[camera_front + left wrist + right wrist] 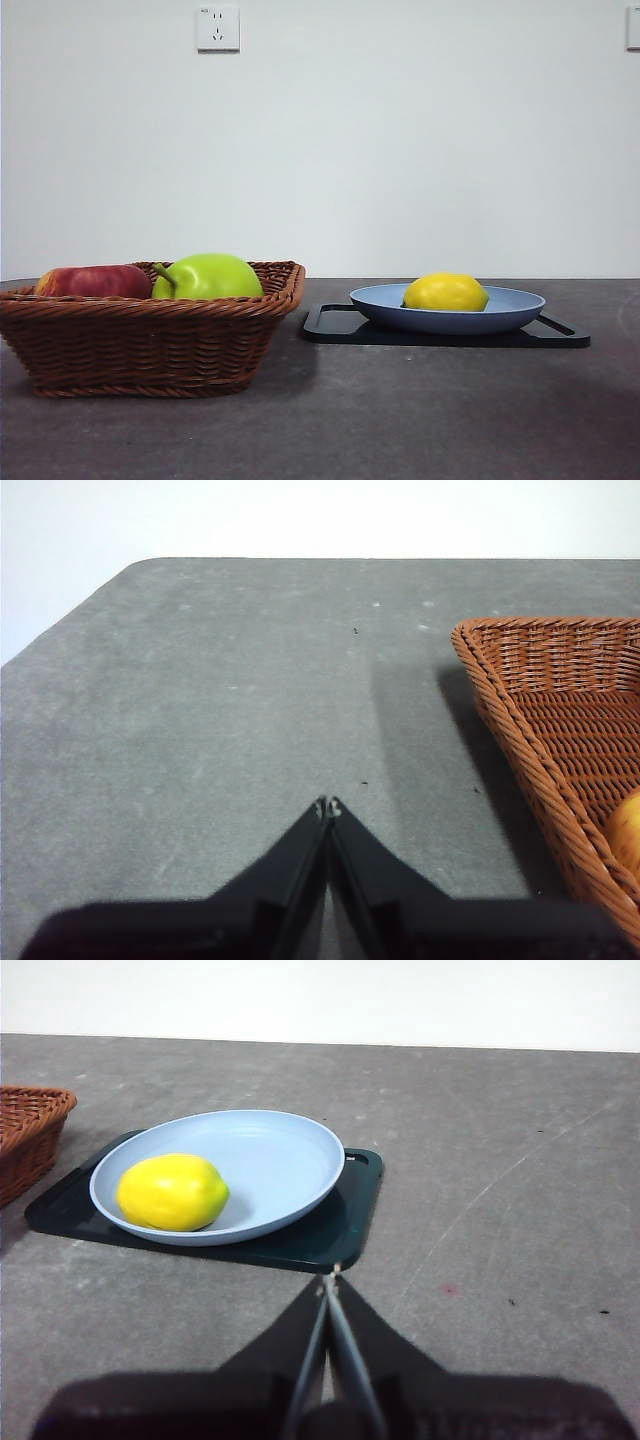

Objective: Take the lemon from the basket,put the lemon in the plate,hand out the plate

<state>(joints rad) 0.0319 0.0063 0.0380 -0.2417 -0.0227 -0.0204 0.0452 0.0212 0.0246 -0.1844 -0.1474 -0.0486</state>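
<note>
Front view: one lemon (446, 292) in one blue plate (510, 312) on one black tray (340, 328); one wicker basket (150, 345) holding one red apple (93, 282), one green fruit (210, 277). Left gripper (328, 806) and right gripper (328, 1282): fingers closed, empty, over grey surface (420, 420).

From my seat, open grey table (400, 420) lies between the wicker basket (150, 340) and the black tray (440, 335), which stand near but apart. Above the blue plate (450, 310) only the lemon (446, 291) rises. A red apple (95, 281) and a green fruit (208, 276) fill the basket's top.
</note>
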